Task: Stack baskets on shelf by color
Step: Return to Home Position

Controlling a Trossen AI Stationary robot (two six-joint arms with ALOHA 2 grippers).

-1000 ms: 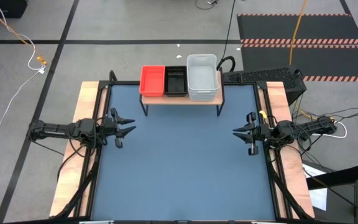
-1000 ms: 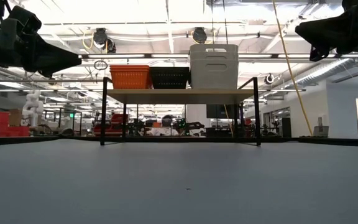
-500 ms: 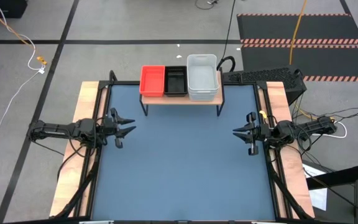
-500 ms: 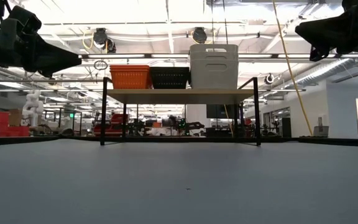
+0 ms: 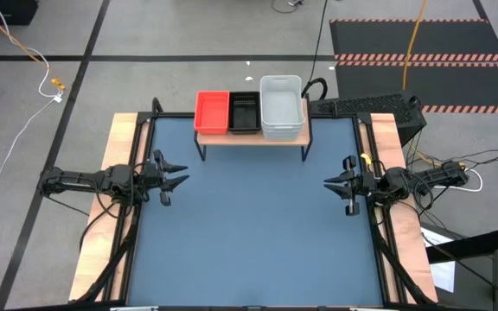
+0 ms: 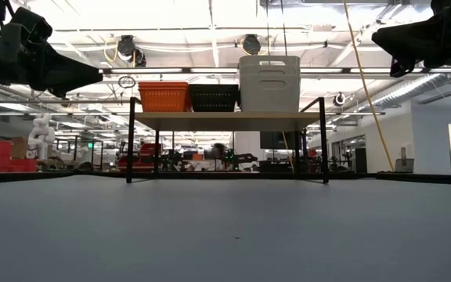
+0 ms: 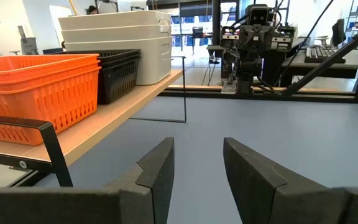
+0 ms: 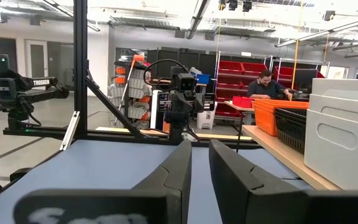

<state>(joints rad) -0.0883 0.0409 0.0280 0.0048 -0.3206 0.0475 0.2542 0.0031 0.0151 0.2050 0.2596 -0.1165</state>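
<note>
Three stacks of baskets rest side by side on the light-wood shelf [image 5: 249,136] at the table's far edge: red [image 5: 212,111] on the left, black [image 5: 244,112] in the middle, the taller white [image 5: 281,106] on the right. My left gripper [image 5: 178,179] hovers level at the table's left edge, open, with nothing between its fingers [image 7: 157,168]. At the table's right edge my right gripper [image 5: 331,183] hovers level too, its fingers a narrow gap apart and empty [image 8: 200,146]. Both are well clear of the shelf [image 6: 225,120].
The shelf stands on thin black legs [image 6: 129,141] over the blue tabletop [image 5: 258,233]. A bulky black box-like thing lies beyond the table's far right corner. A person [image 8: 267,84] sits in the room behind, seen in the right wrist view.
</note>
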